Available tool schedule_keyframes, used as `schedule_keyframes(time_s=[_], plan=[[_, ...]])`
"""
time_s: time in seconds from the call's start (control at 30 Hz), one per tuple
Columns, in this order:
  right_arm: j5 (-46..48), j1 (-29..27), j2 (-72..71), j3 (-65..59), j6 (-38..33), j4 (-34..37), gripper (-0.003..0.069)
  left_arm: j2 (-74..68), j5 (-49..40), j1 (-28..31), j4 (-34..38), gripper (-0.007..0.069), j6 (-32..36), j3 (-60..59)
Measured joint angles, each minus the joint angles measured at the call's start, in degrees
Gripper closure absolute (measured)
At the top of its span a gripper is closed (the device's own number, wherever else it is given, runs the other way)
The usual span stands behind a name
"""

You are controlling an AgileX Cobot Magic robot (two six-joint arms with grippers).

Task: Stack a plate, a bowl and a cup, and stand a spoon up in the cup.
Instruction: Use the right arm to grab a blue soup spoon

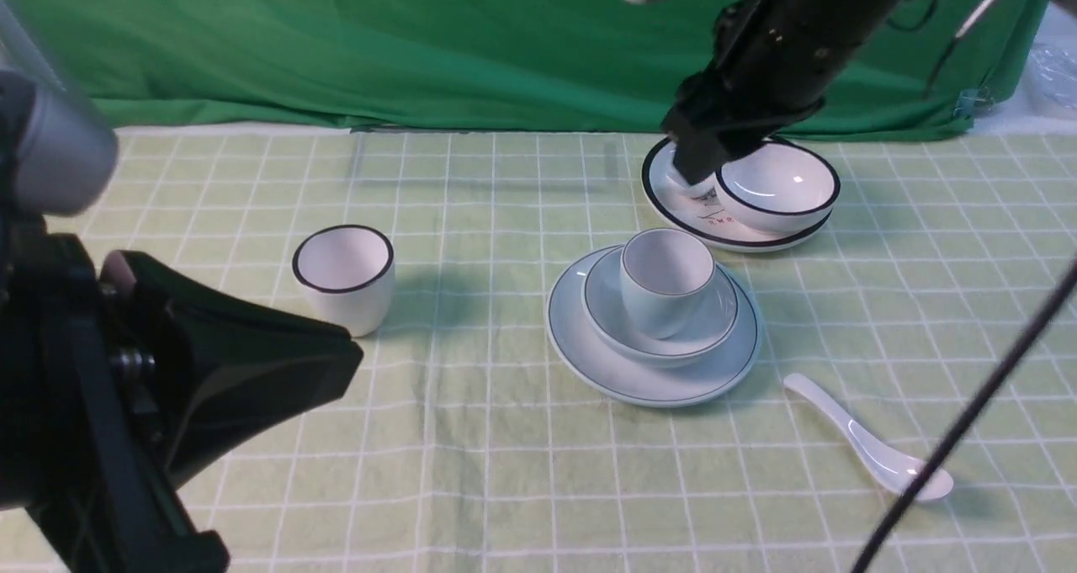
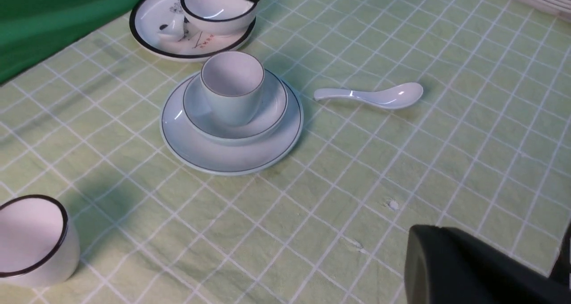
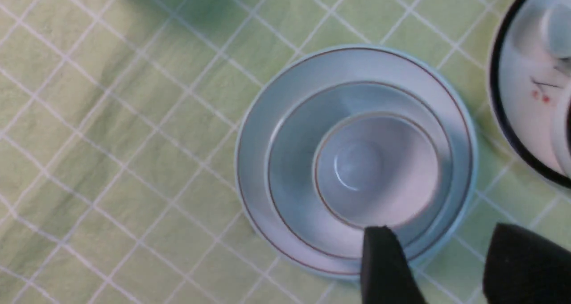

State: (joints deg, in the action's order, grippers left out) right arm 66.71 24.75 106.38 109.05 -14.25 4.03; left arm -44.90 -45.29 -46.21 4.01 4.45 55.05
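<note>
White cup with bold black rim (image 1: 350,304): upright on the checked green cloth (image 1: 471,489), well apart from the other black-rimmed ware. White plate with black rim (image 2: 151,9): bears a painted motif and red lettering. White bowl with black rim (image 2: 218,9): upright on that plate. Small white spoon (image 2: 173,28): on the plate, beside the bowl. Green curtain (image 1: 379,43): hangs behind the cloth.
</note>
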Motion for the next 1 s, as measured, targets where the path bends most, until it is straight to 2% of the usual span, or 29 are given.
schedule_keyframes(time_s=[0.07, 0.1, 0.2, 0.27, 0.33, 0.53, 0.77, 0.9, 1.0], plan=[[0.00, -1.92, -4.07, -7.57, -0.15, -1.68, 0.0335, 0.00, 0.08, 0.00, 0.00, 0.0623, 0.00, 0.00], [0.00, -2.20, -4.07, -7.57, -0.15, -1.75, 0.0334, 0.00, 0.08, 0.00, 0.00, 0.0623, 0.00, 0.00], [-1.09, -7.61, -6.96, -23.20, -0.20, -2.44, 0.0271, 0.00, 0.12, 0.00, 0.00, 0.0622, 0.33, 0.00], [-2.98, -9.28, -6.66, -27.87, -0.20, -2.63, 0.0246, 0.00, 0.12, 0.00, 0.00, 0.0622, 0.45, 0.00], [-10.85, -11.30, -5.06, -34.70, -0.33, -2.63, 0.0195, 0.00, 0.12, 0.00, 0.00, 0.0622, 0.45, 0.00], [-20.28, -11.49, 0.23, -37.33, -2.54, -1.82, 0.0176, 0.00, 1.18, 0.00, -0.06, 0.0622, 0.55, 0.00], [-23.92, -11.49, 5.18, -37.27, -3.32, -0.56, 0.0176, 0.00, 2.17, 0.00, -0.06, 0.0622, 0.67, 0.00], [-24.18, -11.55, 5.49, -37.21, -3.37, -0.56, 0.0219, 0.00, 2.17, 0.00, -0.06, 0.0622, 0.67, 0.00], [-24.35, -11.81, 5.84, -36.78, -3.37, -1.01, 0.0358, 0.00, 2.17, 0.00, -0.06, 0.0622, 0.87, 0.00]])
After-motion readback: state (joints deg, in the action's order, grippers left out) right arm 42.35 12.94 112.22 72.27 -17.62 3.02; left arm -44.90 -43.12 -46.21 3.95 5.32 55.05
